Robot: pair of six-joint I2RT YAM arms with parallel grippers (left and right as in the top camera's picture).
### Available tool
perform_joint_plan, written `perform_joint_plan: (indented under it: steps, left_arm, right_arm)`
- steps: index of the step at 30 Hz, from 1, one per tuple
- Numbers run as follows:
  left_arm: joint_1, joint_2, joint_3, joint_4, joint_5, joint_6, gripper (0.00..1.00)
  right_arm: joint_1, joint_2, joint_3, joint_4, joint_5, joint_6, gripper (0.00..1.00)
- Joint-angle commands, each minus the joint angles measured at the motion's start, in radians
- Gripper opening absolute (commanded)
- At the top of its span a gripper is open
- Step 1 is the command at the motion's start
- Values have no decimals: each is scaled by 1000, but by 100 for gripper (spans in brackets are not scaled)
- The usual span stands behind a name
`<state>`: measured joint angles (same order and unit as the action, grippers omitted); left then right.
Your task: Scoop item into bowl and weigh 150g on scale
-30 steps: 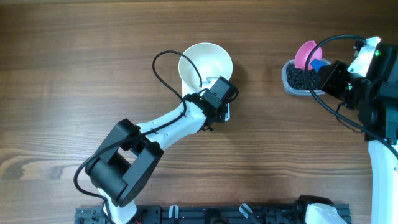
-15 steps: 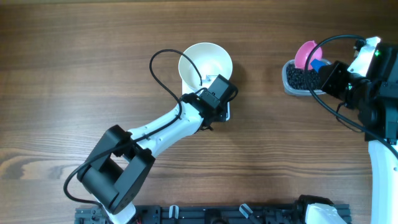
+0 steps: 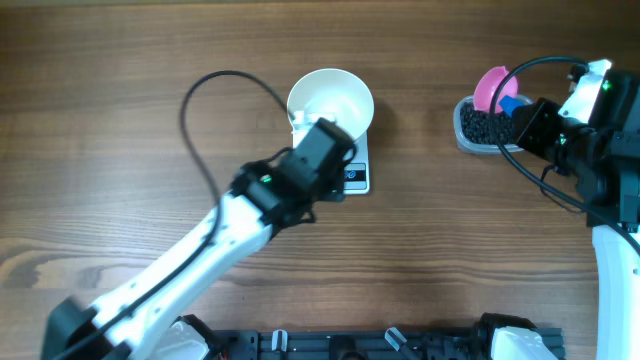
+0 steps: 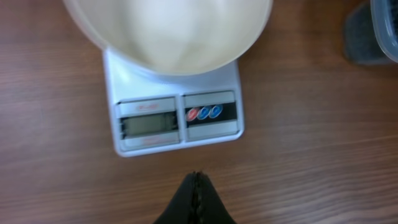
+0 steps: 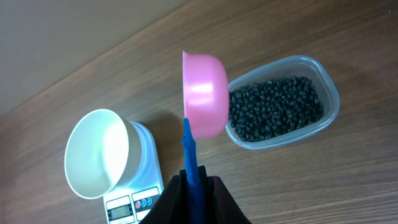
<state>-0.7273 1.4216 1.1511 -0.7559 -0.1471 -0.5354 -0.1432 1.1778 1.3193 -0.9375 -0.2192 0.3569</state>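
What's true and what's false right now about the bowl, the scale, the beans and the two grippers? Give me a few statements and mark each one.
1. The white bowl sits on the scale. True.
2. The bowl already holds black pellets. False: the bowl is empty, and the pellets are in the clear plastic tub.
3. The right gripper is shut on the blue handle of the pink scoop. True.
4. The left gripper grips the bowl's rim. False: it is shut on nothing, over the table just short of the scale's display edge.
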Motion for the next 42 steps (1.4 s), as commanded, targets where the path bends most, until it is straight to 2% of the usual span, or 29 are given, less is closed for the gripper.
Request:
perform_joint_plan:
  steps: [1, 3, 5, 8, 9, 10, 19, 25, 42]
  left_arm:
    - [74, -110, -4, -85, 0, 8, 8]
    - [117, -148, -4, -116, -3, 8, 19]
    - [163, -173, -5, -139, -23, 8, 37]
    - [222, -184, -5, -185, -87, 8, 45]
    - [238, -183, -5, -200, -102, 8, 54]
    - [254, -182, -5, -213, -107, 8, 100]
    - [293, -182, -5, -223, -105, 5, 100]
    - [293, -182, -5, -222, -105, 5, 100]
    - [293, -182, -5, -222, -105, 5, 100]
  right_arm:
    - [-5, -9, 30, 19, 16, -13, 4]
    - [-5, -9, 30, 51, 13, -14, 4]
    - [-5, -9, 30, 85, -3, -15, 4]
    - [-5, -5, 30, 139, -9, -22, 4]
    - [-5, -3, 30, 153, -9, -35, 4]
    - [-5, 0, 30, 168, -10, -42, 4]
    - [-5, 19, 30, 279, -11, -36, 4]
    - [-5, 19, 30, 278, -14, 77, 4]
    - [-5, 20, 30, 408, 18, 97, 4]
